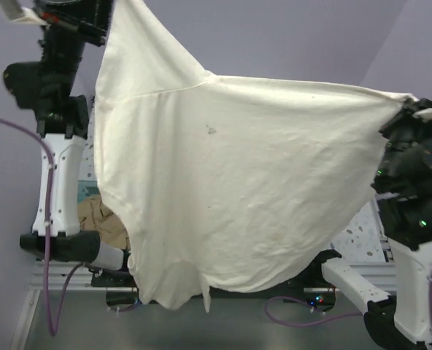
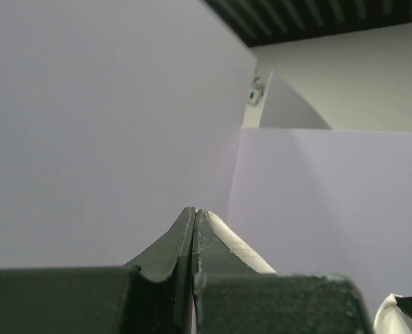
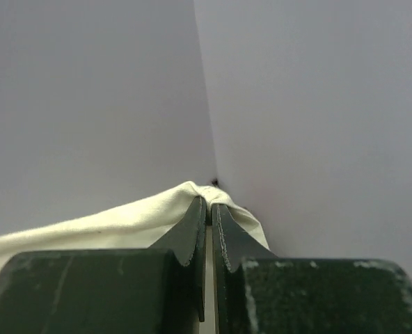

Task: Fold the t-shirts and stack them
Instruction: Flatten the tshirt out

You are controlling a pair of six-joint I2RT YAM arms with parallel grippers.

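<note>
Both clamped: left gripper (image 2: 194,214) and right gripper (image 3: 208,203) pinch the cream-white t-shirt (image 1: 230,182), which hangs spread in mid-air across frame centre. Light, limp cotton that sags and won't hold its shape, so probably best gripped at shoulder seams or hem corners. The tan-beige t-shirt (image 1: 99,215) lies lower left.

Table (image 1: 362,235): we see only a speckled patch past the cream-white t-shirt (image 1: 238,182).
Tan-beige t-shirt (image 1: 99,217): we glimpse one crumpled corner beside the left arm (image 1: 59,182).

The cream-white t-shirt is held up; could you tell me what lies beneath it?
A tan-beige shirt peeks out at its left edge, and a speckled patch of table at its right; the cream-white t-shirt hides most of the rest.
</note>
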